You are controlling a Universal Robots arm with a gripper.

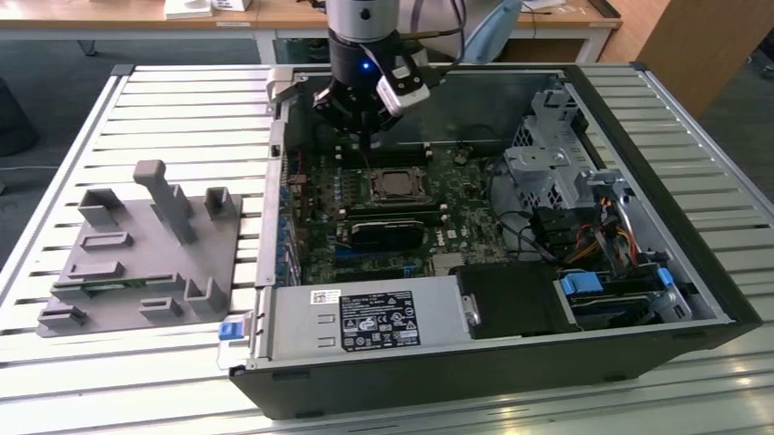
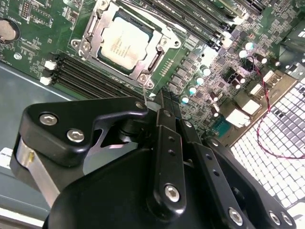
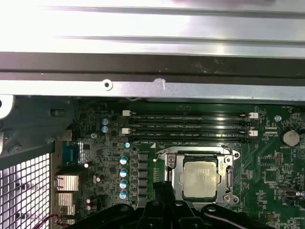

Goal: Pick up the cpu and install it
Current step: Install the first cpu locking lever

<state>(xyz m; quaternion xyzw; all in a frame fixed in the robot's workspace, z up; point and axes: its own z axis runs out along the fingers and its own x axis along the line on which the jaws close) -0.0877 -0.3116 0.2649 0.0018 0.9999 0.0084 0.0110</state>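
The cpu, a flat square chip with a silver-grey top, lies flat in the metal-framed socket on the green motherboard inside the open computer case. My gripper hangs above the board, a little beyond the socket toward the far wall of the case. Its black fingers stand pressed together with nothing between them. It is clear of the chip.
A grey plastic fixture with upright blocks sits on the slatted table at the exterior view's left. Inside the case are memory slots, a black module, the power supply, a drive cage and cables.
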